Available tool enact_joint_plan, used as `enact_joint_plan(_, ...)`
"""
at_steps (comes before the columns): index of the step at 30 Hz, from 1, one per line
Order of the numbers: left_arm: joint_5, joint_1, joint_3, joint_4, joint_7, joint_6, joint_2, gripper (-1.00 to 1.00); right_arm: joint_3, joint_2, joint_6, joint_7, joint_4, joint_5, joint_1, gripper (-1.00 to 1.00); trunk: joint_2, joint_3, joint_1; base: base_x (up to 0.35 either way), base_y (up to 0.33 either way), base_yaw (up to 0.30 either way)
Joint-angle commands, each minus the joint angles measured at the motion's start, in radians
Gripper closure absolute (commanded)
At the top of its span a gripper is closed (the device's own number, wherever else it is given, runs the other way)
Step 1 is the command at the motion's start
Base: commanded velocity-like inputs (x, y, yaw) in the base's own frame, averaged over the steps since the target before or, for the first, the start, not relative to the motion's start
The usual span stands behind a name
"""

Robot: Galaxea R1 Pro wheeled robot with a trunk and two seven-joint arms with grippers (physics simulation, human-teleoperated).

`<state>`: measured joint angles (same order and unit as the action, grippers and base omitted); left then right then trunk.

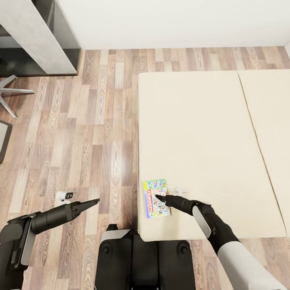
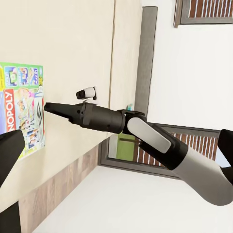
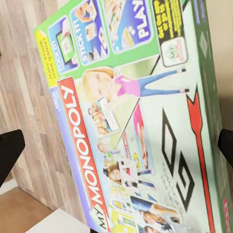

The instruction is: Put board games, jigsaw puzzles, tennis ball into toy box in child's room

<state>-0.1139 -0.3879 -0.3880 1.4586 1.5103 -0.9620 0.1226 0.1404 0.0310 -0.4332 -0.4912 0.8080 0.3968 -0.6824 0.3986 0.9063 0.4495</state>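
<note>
A green-edged board game (image 1: 155,201) with a red Monopoly banner lies flat on the near left corner of the bed (image 1: 209,141), close to the mattress edge. My right gripper (image 1: 160,197) reaches over its lid, open. In the right wrist view the game (image 3: 131,126) spans the picture between the two dark fingertips (image 3: 9,155). Whether they touch the box I cannot tell. The left wrist view catches the same game (image 2: 22,111) with the right gripper (image 2: 48,108) pointing at it. My left gripper (image 1: 94,200) hangs open over the wood floor, left of the bed.
A grey desk side with a dark cabinet (image 1: 36,40) stands at the far left, with chair legs (image 1: 12,94) in front of it. Wood-plank floor (image 1: 92,129) runs between it and the bed. A white wall (image 1: 181,20) closes the far side. My base (image 1: 141,257) is against the bed's near edge.
</note>
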Motion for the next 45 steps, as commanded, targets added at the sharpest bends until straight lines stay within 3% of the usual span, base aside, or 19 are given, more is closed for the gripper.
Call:
enact_joint_plan(1,0.000,0.000,0.000,0.000,0.004,-0.011,0.000,-1.00,0.002,0.001,-0.006,0.002,0.001,0.008,0.000,-1.00,0.001,0.001,0.001,0.000,0.004,0.000)
enact_joint_plan(45,0.000,0.000,-0.001,0.000,0.005,-0.011,0.000,-1.00,0.002,0.001,-0.006,0.000,0.002,0.008,0.000,-1.00,0.001,0.001,0.001,0.000,0.035,0.000)
